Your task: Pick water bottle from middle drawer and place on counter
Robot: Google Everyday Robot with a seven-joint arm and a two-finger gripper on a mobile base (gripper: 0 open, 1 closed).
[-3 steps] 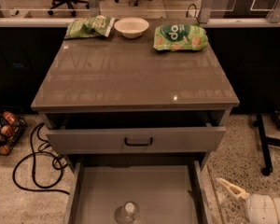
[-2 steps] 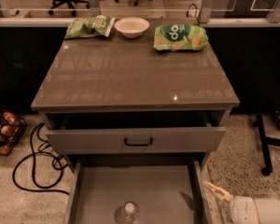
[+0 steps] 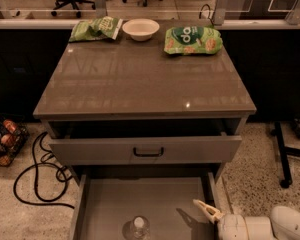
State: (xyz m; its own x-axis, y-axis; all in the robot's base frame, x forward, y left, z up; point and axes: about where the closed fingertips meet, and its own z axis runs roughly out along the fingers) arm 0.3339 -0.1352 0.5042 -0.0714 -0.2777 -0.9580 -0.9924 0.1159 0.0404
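The water bottle (image 3: 138, 227) stands upright on the grey floor of the open middle drawer (image 3: 115, 204), near its front; I see its white cap from above. My gripper (image 3: 206, 210) reaches in from the lower right, over the drawer's right part. It is to the right of the bottle and apart from it. The glossy grey-brown counter (image 3: 140, 79) lies above the drawers.
On the counter's far edge lie a green chip bag (image 3: 94, 28), a white bowl (image 3: 140, 28) and a second green bag (image 3: 192, 39). The upper drawer (image 3: 145, 149) with a black handle is slightly open. A black cable (image 3: 35, 176) and a basket (image 3: 2, 141) sit on the left floor.
My gripper and arm have moved left from the lower right corner, in over the right part of the middle drawer and nearer the bottle. The bottle has not moved.
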